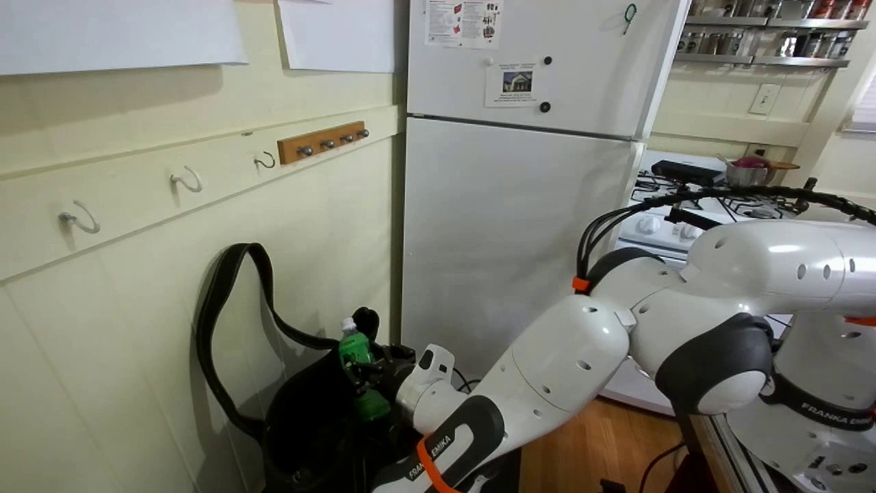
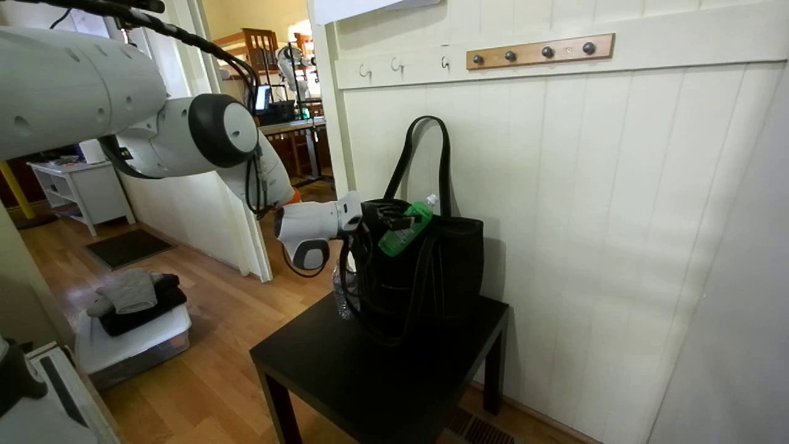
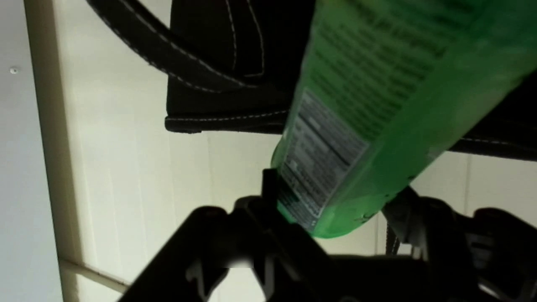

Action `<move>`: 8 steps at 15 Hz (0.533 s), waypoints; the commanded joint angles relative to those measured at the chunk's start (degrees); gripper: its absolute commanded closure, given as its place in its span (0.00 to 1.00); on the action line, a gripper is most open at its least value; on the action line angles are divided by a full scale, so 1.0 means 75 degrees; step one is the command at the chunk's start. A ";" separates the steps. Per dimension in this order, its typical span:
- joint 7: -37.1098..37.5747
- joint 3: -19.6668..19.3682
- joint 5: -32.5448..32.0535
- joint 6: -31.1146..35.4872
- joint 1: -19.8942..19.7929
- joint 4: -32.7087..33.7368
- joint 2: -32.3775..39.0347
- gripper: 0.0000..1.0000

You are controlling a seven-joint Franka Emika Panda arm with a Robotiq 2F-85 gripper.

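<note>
End effector (image 3: 335,199) snug around green bottle (image 3: 377,105).

plastic bottle (image 3: 369,126) in gripper (image 3: 335,200), at tote bag (image 2: 459,265) mouth | tote bag on side table (image 2: 382,394), before wall (image 2: 585,185) | water bottle (image 2: 343,302) on side table, beside tote bag | peg rail (image 2: 524,53) on wall, hooks (image 1: 186,185) to its left in both exterior views | in an exterior view, stove (image 1: 650,229) right of refrigerator (image 1: 506,239) | cloths (image 2: 132,293) on storage bin (image 2: 95,351)
</note>
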 commanded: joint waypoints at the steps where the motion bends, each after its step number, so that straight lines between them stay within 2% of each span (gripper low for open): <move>1: 0.0271 -0.0314 -0.0102 0.0095 0.0163 -0.0380 -0.0001 0.63; 4: 0.0241 -0.0351 -0.0147 0.0095 0.0155 -0.0473 -0.0001 0.63; 8: 0.0293 0.0069 -0.0633 0.0094 -0.0127 -0.0538 -0.0001 0.63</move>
